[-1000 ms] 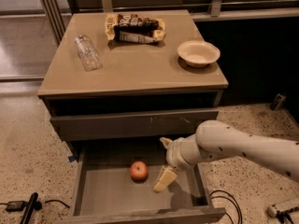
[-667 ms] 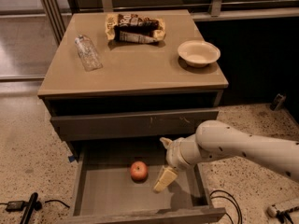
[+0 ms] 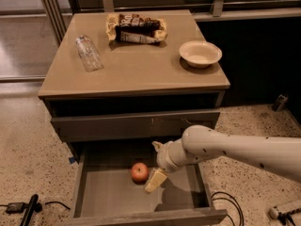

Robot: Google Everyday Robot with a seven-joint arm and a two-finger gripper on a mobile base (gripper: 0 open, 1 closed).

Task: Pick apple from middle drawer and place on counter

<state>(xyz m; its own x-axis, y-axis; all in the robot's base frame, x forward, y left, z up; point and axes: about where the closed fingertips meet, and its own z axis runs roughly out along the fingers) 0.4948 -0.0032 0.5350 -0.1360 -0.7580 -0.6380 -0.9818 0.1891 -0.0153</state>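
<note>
The apple (image 3: 139, 172), small, red with yellowish patches, lies on the bare floor of the open middle drawer (image 3: 109, 197), near the drawer's middle. My gripper (image 3: 155, 179) hangs inside the drawer on the white arm that reaches in from the right. It sits just to the right of the apple, with a cream fingertip (image 3: 155, 181) almost touching it. It holds nothing. The tan counter (image 3: 136, 67) is the cabinet's top, above the drawer.
On the counter lie a clear plastic bottle (image 3: 88, 53) on its side at the left, a snack bag (image 3: 136, 28) at the back, and a cream bowl (image 3: 200, 53) at the right. Cables (image 3: 229, 204) and a dark tool (image 3: 29, 209) lie on the speckled floor.
</note>
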